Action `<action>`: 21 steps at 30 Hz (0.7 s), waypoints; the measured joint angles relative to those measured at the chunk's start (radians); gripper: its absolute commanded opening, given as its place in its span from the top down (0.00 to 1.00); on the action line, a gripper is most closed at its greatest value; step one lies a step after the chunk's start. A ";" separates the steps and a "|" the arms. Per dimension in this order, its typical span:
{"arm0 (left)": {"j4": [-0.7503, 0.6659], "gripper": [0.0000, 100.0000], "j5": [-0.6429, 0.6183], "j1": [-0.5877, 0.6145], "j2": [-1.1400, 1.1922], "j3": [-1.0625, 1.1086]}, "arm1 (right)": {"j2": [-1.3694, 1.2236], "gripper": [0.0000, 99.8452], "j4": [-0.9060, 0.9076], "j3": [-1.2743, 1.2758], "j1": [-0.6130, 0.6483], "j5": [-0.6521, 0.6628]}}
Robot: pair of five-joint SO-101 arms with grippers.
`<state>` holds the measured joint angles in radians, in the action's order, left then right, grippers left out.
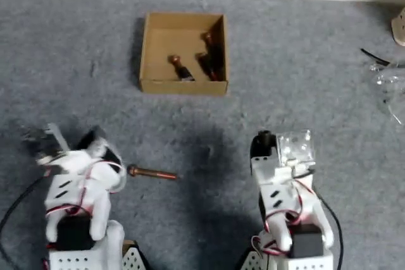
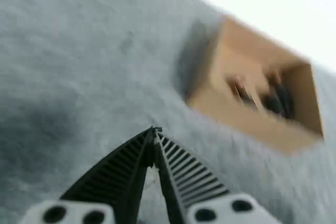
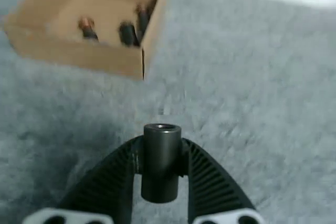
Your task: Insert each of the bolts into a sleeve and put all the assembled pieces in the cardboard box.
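Observation:
A copper bolt (image 1: 152,173) lies flat on the grey carpet, just right of my left arm (image 1: 82,178). My left gripper (image 2: 155,132) is shut with nothing in it and hangs over bare carpet, pointing toward the cardboard box (image 2: 252,121). My right gripper (image 3: 160,148) is shut on a black sleeve (image 3: 160,161), held upright with its open end up; the sleeve (image 1: 261,138) sits at the right arm's tip. The cardboard box (image 1: 183,85) stands at the back centre and holds three assembled pieces (image 1: 180,67), (image 1: 212,55). The box (image 3: 79,53) is well beyond the sleeve.
Clear plastic items and a black wire (image 1: 386,77) lie at the far right edge, with a pale object (image 1: 400,26) behind them. Open carpet stretches between the arms and the box.

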<state>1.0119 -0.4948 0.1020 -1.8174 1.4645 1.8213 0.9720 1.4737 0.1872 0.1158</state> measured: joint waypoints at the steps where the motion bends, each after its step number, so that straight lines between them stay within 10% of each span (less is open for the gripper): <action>1: 0.002 0.99 0.003 -0.044 0.000 0.015 | 0.000 1.00 -0.017 0.032 -0.003 -0.015; 21: 0.023 0.96 0.058 -0.121 0.308 -0.221 | -0.002 1.00 -0.130 0.153 -0.058 -0.041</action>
<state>1.0349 -0.4365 -0.0192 -1.5090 1.2436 1.8197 0.8416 1.6272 0.1289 0.0744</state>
